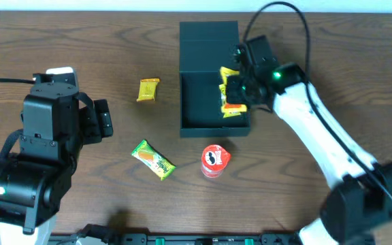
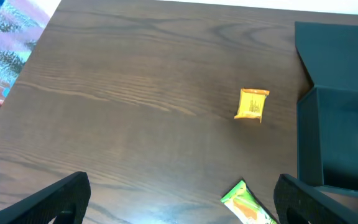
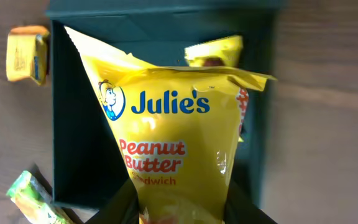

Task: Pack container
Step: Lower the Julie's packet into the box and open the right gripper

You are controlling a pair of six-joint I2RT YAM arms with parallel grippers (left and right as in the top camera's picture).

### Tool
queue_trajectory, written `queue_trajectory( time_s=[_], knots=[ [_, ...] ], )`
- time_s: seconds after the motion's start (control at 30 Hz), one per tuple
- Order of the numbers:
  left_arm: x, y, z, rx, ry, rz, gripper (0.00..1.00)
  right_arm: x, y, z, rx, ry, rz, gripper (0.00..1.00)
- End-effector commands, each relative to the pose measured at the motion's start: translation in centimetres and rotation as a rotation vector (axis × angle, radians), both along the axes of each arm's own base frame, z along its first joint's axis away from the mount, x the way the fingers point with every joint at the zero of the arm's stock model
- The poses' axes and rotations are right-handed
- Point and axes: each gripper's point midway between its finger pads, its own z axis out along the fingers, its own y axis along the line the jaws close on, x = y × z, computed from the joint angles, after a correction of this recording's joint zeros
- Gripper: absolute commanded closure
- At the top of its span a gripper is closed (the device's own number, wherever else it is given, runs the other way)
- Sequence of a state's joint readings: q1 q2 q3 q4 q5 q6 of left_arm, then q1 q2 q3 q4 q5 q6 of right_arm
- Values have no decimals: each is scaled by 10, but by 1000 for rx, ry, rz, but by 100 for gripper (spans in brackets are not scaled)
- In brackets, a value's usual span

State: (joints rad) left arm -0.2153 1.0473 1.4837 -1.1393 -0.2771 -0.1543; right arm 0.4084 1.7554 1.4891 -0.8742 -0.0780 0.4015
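The desk (image 2: 135, 93) is dark brown, streaked with wood grain. The container (image 1: 208, 41) is matte teal-black. The big packet (image 3: 166, 155) is yellow with blue and red lettering, the small packet (image 1: 148, 90) orange-yellow, the long packet (image 1: 153, 159) green and orange, the can (image 1: 215, 160) red.

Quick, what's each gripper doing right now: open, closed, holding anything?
Left gripper: open, holding nothing.
Right gripper: closed on the yellow Julie's packet, over the container.
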Motion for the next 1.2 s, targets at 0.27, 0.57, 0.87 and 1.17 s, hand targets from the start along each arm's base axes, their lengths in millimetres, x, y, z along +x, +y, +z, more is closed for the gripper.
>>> queue_trajectory(
  time_s=[0.27,0.57,0.87,1.17],
  knots=[
    [2,3,10,0,-38,18,5,11,49,-68,-28,95,179,80],
    [3,0,11,-21,-45,15,4,35,55,-109,-51,67,172,81],
    [3,-4,10,-60,-47,20,5,47,13,-121,-187,66,15,73],
    [6,-7,12,-78,-60,12,5,52,-8,-121,-221,70,-57,26]
  ],
)
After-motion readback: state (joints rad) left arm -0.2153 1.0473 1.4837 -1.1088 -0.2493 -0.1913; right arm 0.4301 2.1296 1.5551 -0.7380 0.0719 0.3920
